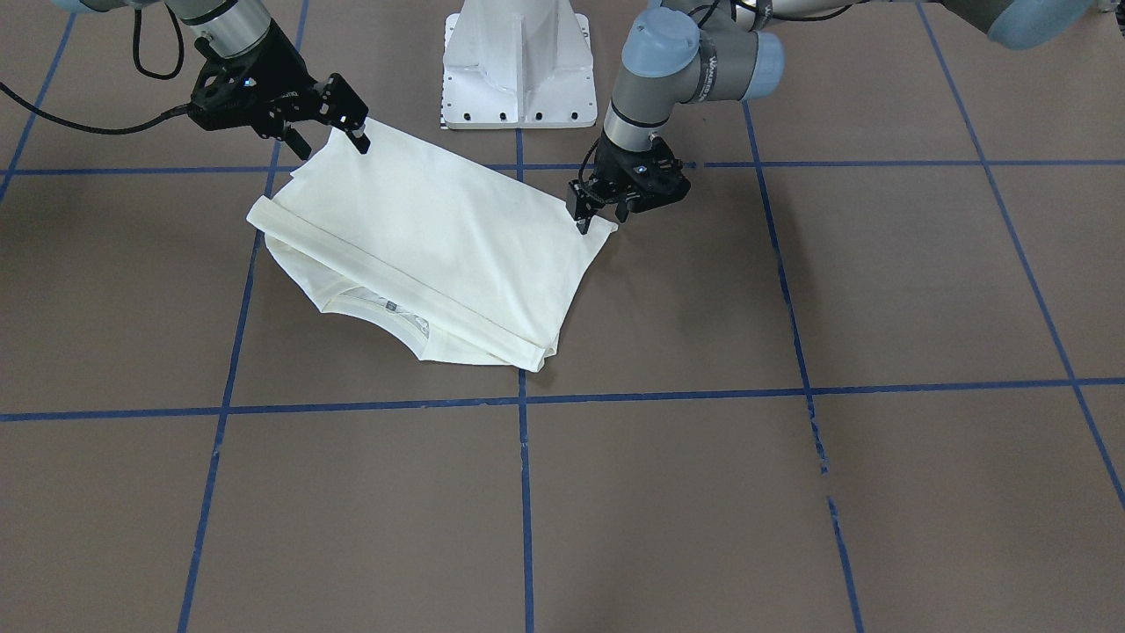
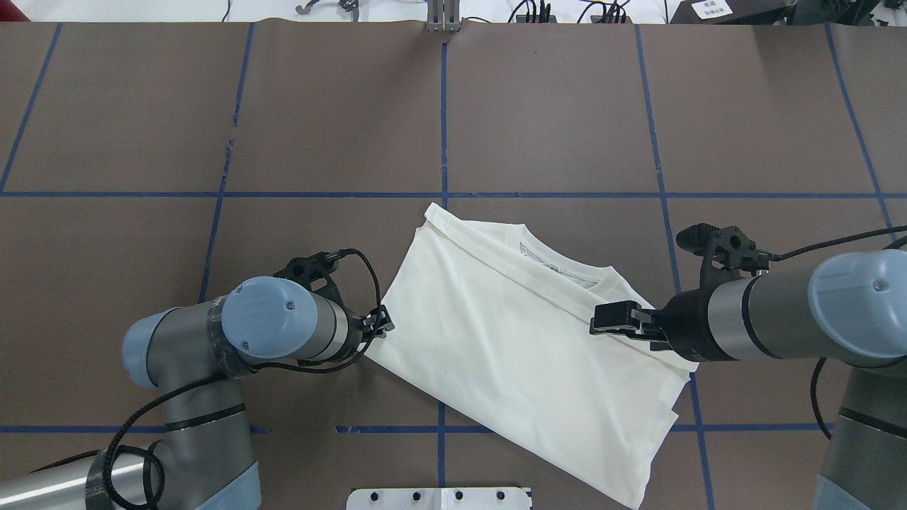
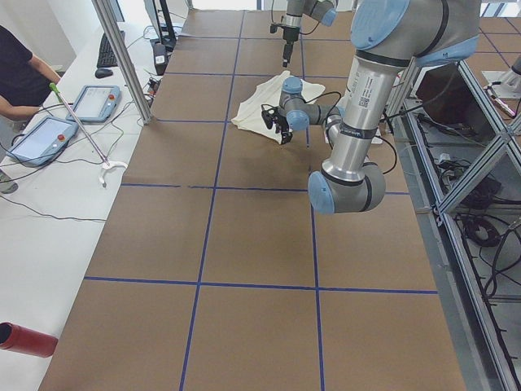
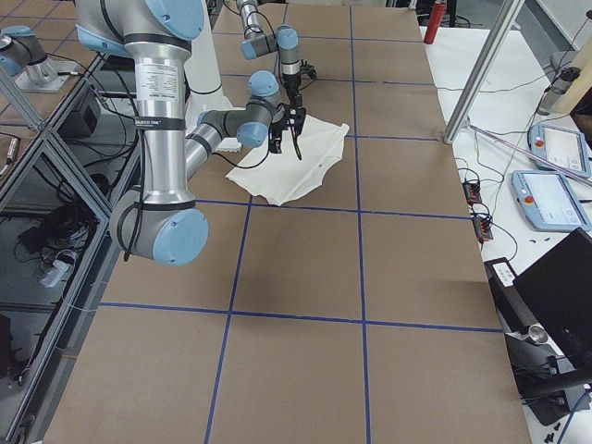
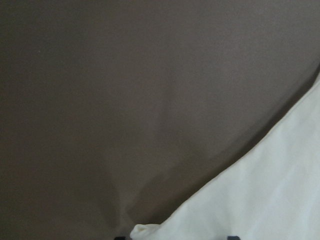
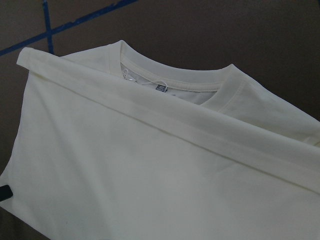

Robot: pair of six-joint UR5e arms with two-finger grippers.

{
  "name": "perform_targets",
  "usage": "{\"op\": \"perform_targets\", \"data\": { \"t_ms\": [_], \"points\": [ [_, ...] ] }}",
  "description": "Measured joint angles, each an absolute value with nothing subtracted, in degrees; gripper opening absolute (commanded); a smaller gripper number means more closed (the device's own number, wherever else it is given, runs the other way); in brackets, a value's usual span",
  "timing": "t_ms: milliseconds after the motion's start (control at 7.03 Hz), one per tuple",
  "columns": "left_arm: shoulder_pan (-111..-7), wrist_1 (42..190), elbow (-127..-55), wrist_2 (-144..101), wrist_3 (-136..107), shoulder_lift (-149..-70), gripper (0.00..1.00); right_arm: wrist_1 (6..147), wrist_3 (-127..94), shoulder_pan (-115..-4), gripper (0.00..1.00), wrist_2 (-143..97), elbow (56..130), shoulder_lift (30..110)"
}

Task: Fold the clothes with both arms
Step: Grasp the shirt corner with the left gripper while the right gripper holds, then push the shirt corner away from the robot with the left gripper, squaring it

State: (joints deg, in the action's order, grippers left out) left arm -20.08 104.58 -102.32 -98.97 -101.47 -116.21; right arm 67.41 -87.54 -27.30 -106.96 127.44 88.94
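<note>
Cream-white cotton T-shirt [image 2: 510, 340]: lies flat, folded to a skewed rectangle, plain side up. Ribbed collar and neck label show under the folded-over hem band, along one long edge. Left grey-and-silver arm's black two-finger gripper [image 1: 602, 220]: fingers spread, one shirt corner between the tips. Right arm's gripper [image 1: 332, 149]: fingers spread, hovering well above the shirt.
</note>
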Motion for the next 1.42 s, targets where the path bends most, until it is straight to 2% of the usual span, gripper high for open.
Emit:
{"op": "perform_targets", "data": {
  "t_ms": [285, 996, 1423],
  "points": [
    [-19.88, 104.59, -102.05, -98.97, -101.56, -116.16, 0.00, 67.41, -87.54, -27.33, 1.00, -106.96, 127.44, 89.01],
    [-22.69, 104.80, -101.60, -99.05, -99.80, -117.36, 0.00, 67.41, -87.54, -27.42, 1.00, -106.85, 127.57, 89.48],
    [-31.62, 107.92, -89.52, -99.13, -93.93, -123.64, 0.00, 67.41, -87.54, -27.48, 1.00, -106.77, 127.62, 89.67]
  ]
}}
